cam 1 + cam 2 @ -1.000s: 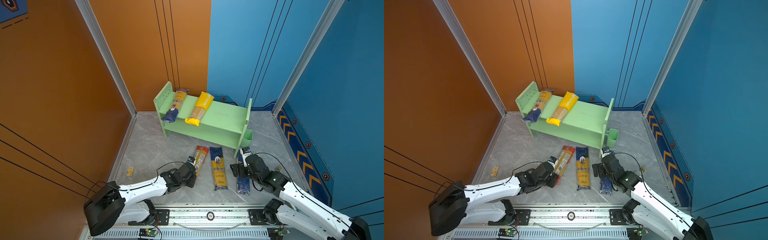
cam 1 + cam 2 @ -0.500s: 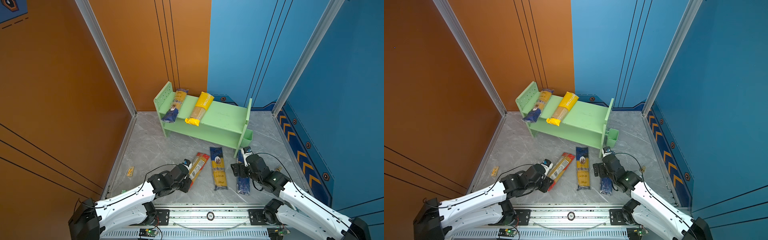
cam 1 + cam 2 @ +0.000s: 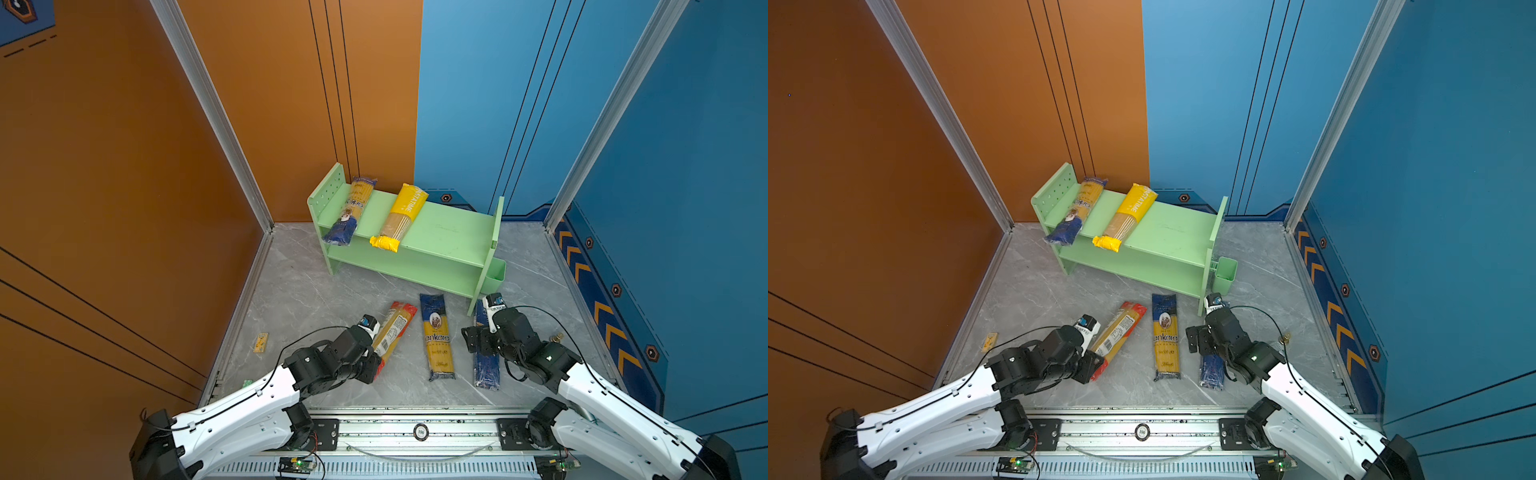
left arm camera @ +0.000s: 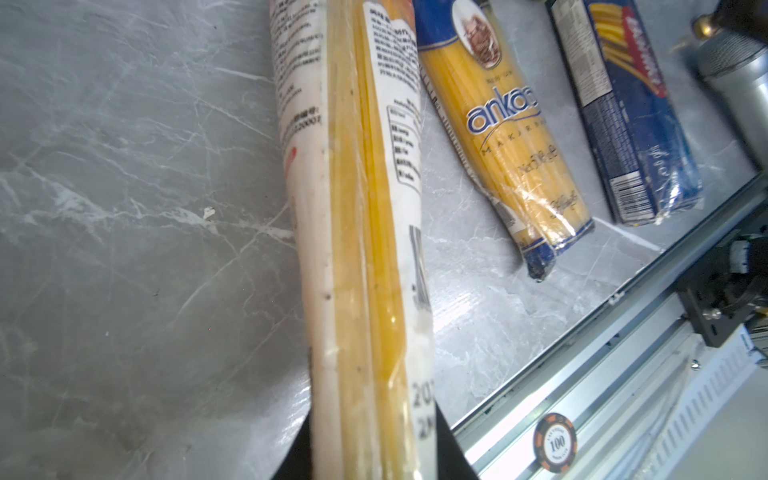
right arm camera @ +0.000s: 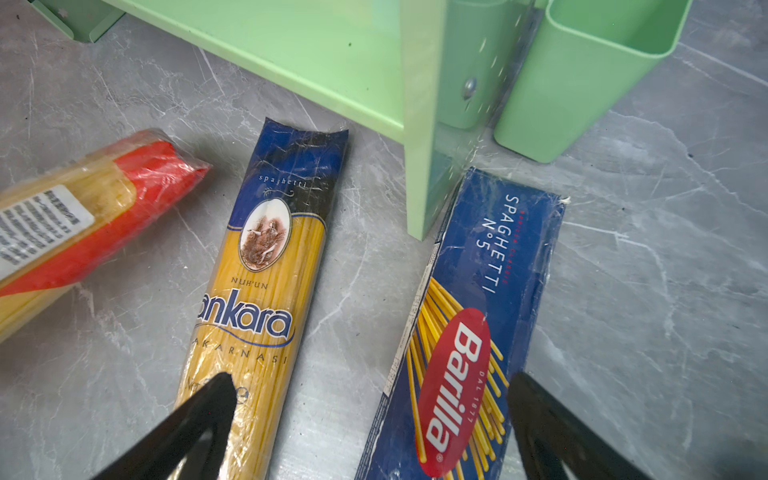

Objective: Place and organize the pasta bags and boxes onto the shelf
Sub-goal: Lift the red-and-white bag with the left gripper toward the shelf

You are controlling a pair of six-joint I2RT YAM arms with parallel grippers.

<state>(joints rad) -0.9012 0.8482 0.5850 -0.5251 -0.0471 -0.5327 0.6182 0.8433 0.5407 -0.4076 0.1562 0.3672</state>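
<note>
My left gripper (image 4: 372,449) is shut on the near end of the red-ended clear bag (image 4: 365,249), which is held up off the floor by that end, slanting with its red end (image 3: 405,309) toward the shelf (image 3: 440,232). In both top views the left gripper (image 3: 1094,361) sits at the bag's front end. My right gripper (image 5: 370,399) is open, hovering over the dark blue Barilla box (image 5: 478,311), one finger over the Ankara bag (image 5: 262,299). The box (image 3: 484,370) lies by the shelf's right leg. A yellow-and-dark-blue bag (image 3: 351,210) and a yellow bag (image 3: 401,216) lie on the top tier.
A small green bin (image 3: 1225,274) hangs on the shelf's right end, close to my right gripper. A tiny yellow box (image 3: 260,343) lies near the left wall. The metal rail (image 3: 415,432) runs along the front edge. Orange and blue walls enclose the floor.
My left gripper has closed on the red-ended bag and drawn back toward the front, and the bag has been lifted with it. The right arm has not moved.
</note>
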